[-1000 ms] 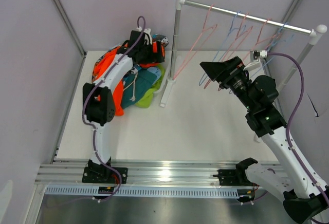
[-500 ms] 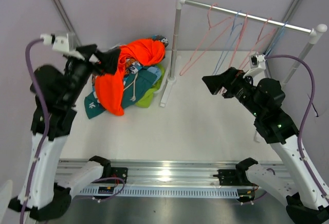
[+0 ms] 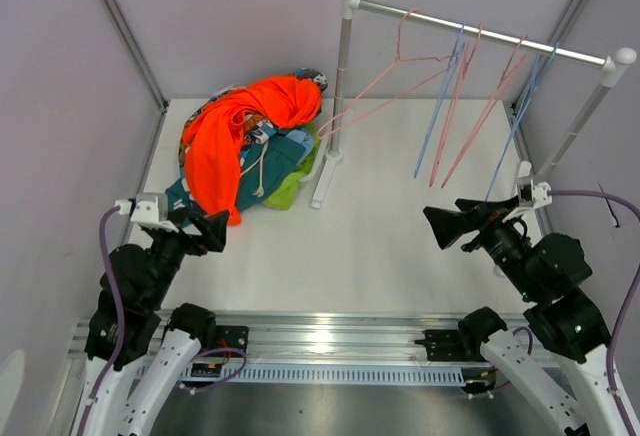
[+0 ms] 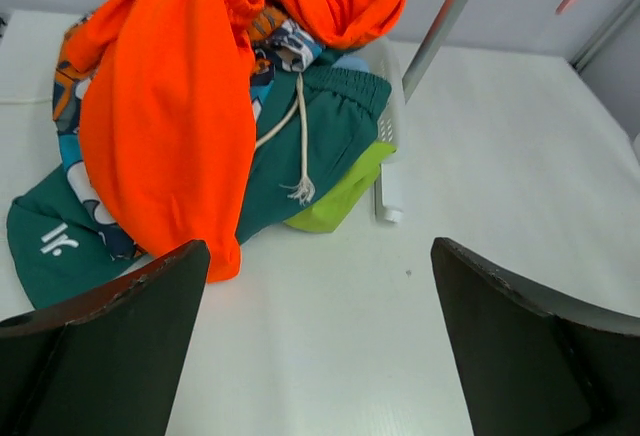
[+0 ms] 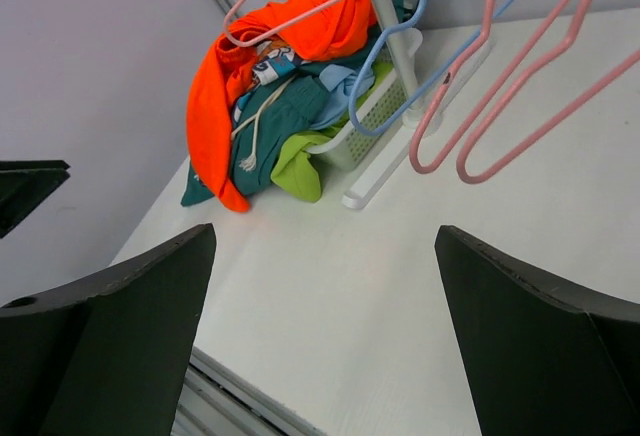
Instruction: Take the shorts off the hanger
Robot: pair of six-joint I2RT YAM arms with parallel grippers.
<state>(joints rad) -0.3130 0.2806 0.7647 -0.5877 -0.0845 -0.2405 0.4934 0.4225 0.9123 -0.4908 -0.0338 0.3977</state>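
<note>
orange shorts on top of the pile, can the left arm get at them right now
Probably yes. The orange shorts lie uncovered on top of the pile, and only bare table lies between them and the open left gripper, which faces them.

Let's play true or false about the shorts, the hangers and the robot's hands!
1. The orange shorts lie on top of the other shorts. True.
2. Shorts hang on the hangers. False: the hangers are bare.
3. The left tool and the right tool are both open. True.
4. The left tool grips the orange shorts. False: it holds nothing and is apart from them.
5. The green shorts are the top layer. False: they peek out from under the teal shorts.
</note>
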